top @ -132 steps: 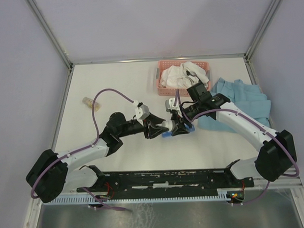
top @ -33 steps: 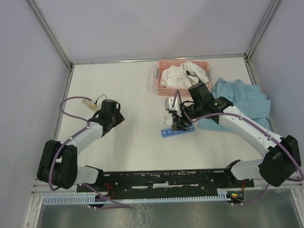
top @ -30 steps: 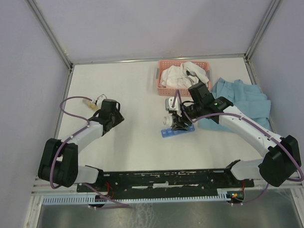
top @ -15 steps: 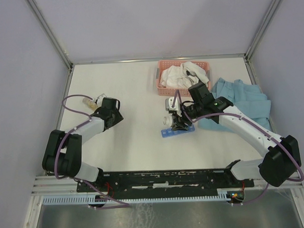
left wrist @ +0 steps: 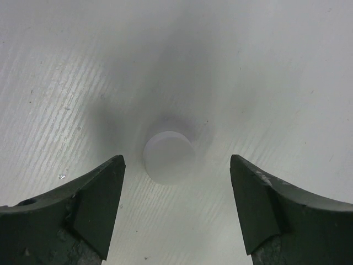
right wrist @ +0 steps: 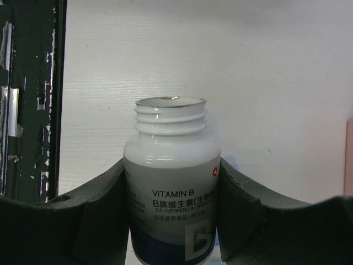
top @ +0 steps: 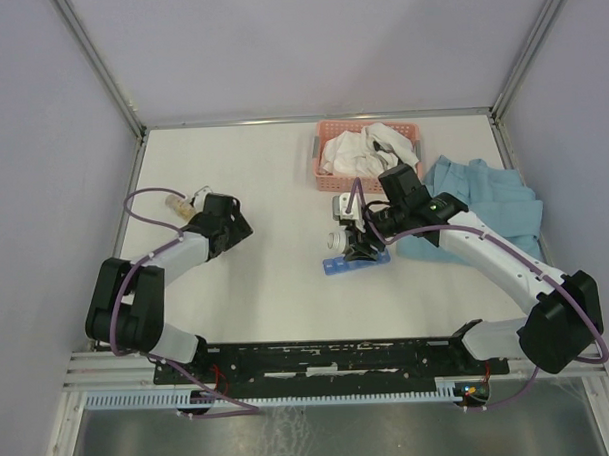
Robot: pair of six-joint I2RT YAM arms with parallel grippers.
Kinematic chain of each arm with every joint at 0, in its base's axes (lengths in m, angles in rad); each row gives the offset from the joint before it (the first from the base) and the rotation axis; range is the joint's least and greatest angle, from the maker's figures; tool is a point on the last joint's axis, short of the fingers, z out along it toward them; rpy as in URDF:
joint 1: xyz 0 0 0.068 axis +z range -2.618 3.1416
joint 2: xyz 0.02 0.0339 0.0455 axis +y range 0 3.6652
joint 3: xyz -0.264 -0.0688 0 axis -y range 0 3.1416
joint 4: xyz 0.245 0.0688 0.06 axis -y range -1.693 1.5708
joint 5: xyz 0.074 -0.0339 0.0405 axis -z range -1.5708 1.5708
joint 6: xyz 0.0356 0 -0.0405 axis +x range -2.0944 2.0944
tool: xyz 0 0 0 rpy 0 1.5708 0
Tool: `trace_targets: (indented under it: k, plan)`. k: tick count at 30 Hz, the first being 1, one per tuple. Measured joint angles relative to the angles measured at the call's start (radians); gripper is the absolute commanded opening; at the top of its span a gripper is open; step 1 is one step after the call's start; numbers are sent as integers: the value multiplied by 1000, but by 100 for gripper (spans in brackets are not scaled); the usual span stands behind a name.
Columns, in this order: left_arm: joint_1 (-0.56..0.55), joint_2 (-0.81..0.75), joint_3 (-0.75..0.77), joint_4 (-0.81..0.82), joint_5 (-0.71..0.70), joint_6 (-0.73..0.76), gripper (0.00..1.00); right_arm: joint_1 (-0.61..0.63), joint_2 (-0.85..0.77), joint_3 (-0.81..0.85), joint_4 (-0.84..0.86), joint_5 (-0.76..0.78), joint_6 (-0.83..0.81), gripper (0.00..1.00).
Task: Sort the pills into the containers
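Pink basket (top: 321, 137) holding white cloth (top: 357, 151) at far edge; blue cloth (top: 494, 206) beside it; small clear bottle (top: 177, 203) left.

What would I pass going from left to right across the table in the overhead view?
Small clear bottle → blue pill organiser → blue cloth.

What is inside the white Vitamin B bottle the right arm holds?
The bottle is uncapped, its threaded neck bare, but its opaque white wall and the side-on view hide whatever is inside.
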Motion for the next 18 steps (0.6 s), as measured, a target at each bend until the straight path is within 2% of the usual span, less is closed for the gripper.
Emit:
trace_targets:
  k: [5, 8, 10, 14, 18]
  plan:
    - [0, -30, -1, -2, 11, 0, 84, -11, 0, 0, 0, -18, 12, 1]
    - [0, -103, -21, 12, 58, 0, 90, -23, 0, 0, 0, -35, 26, 1]
    - [0, -177, -59, 45, 123, 3, 95, -36, 0, 0, 2, -53, 42, 1]
    - [0, -356, -177, 161, 322, 3, 95, -83, 0, 0, 32, -107, 108, 1]
    - [-1, -496, -257, 239, 481, 3, 96, -148, -24, -19, 153, -147, 246, 1]
